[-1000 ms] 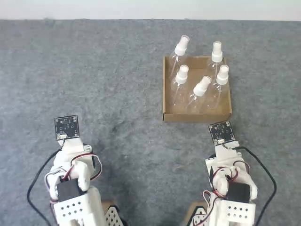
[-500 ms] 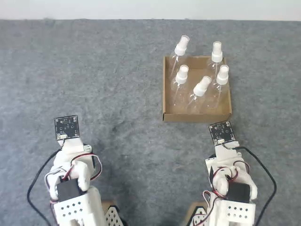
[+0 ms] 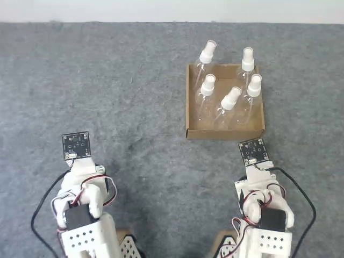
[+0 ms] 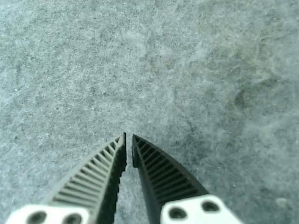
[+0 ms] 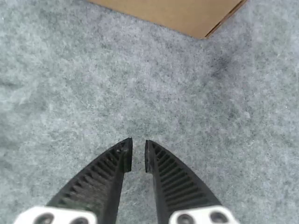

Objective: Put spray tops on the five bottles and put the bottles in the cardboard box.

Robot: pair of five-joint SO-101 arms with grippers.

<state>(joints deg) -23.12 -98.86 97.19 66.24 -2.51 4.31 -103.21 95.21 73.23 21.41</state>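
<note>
The cardboard box (image 3: pixel 224 133) stands on the grey mat at the back right. Inside it stand several clear bottles, each with a white spray top: one at the far left corner (image 3: pixel 206 54), one at the far right (image 3: pixel 247 59), one at the middle left (image 3: pixel 207 86), one in the centre (image 3: pixel 230 99), one on the right (image 3: pixel 253 86). My left gripper (image 4: pixel 129 136) is shut over bare mat, holding nothing. My right gripper (image 5: pixel 138 140) is shut and holds nothing, a short way in front of the box's near wall (image 5: pixel 177 14).
The left arm (image 3: pixel 80 185) sits folded at the near left of the mat, the right arm (image 3: pixel 260 185) at the near right, just in front of the box. The grey mat (image 3: pixel 107 91) spreads wide to the left of the box.
</note>
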